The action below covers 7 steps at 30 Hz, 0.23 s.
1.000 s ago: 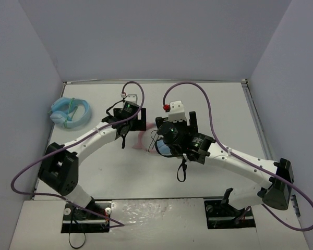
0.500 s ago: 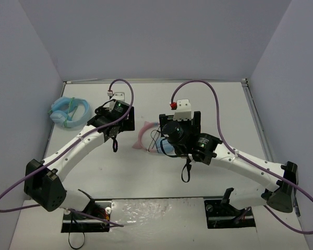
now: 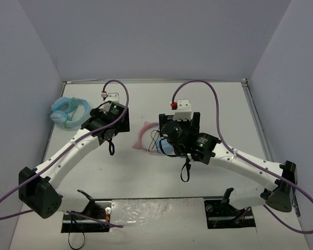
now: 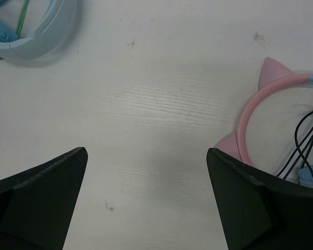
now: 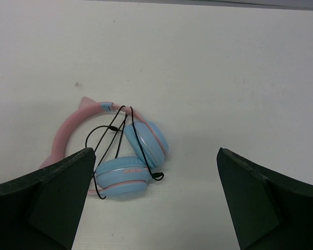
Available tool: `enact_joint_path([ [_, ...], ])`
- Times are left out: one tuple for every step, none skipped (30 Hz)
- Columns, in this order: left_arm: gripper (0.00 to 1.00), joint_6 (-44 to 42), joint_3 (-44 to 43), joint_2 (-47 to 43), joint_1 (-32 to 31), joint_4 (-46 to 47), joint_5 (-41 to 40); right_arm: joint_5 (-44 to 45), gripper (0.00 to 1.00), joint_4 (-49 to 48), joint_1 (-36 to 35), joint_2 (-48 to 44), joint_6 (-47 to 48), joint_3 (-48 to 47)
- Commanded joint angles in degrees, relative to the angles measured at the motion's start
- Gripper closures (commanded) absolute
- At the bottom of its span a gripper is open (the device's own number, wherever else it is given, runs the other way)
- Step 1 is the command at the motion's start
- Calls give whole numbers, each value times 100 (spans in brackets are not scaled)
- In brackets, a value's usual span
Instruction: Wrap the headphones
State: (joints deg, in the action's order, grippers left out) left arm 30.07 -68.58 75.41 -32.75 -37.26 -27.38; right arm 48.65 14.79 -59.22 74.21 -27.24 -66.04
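- While hovering wide open and empty, lower right end effector [image 5: 155, 152] onto the loose cable [image 5: 107, 136] of the headphones [image 5: 145, 141].
- Bring left end effector [image 4: 146, 156], equally open and empty, against the headphones for bracing.

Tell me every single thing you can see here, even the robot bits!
headphones: one, pink cat-eared band, light blue cups, thin black cable, middle of the table
looped item: one, light blue with a green band, far left of the table
table: one, white, under everything
left arm: one, white with a purple cable, near left
right arm: one, white with a purple cable, near right
left gripper: one, black, open, over bare table beside the headphones
right gripper: one, black, open, above the headphones
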Motion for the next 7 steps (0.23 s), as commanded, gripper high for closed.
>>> enact_joint_path([
  [3, -4, -121, -258, 41, 34, -189, 118, 0, -173, 33, 65, -154, -192],
  [3, -8, -121, -262, 41, 34, -189, 118, 0, -177, 33, 61, -145, -197],
  [3, -13, -124, -267, 41, 40, -189, 115, 0, -179, 30, 59, -139, -202],
  [3, -19, -129, -272, 41, 51, -189, 110, 0, -179, 25, 59, -133, -207],
  [3, -19, -130, -273, 41, 52, -189, 93, 0, -179, 25, 42, -133, -207],
  [3, -19, -130, -264, 41, 52, -181, 67, 0, -170, 41, 49, -125, -216],
  [3, -19, -138, -256, 41, 52, -156, 82, 0, -170, 67, 42, -132, -224],
])
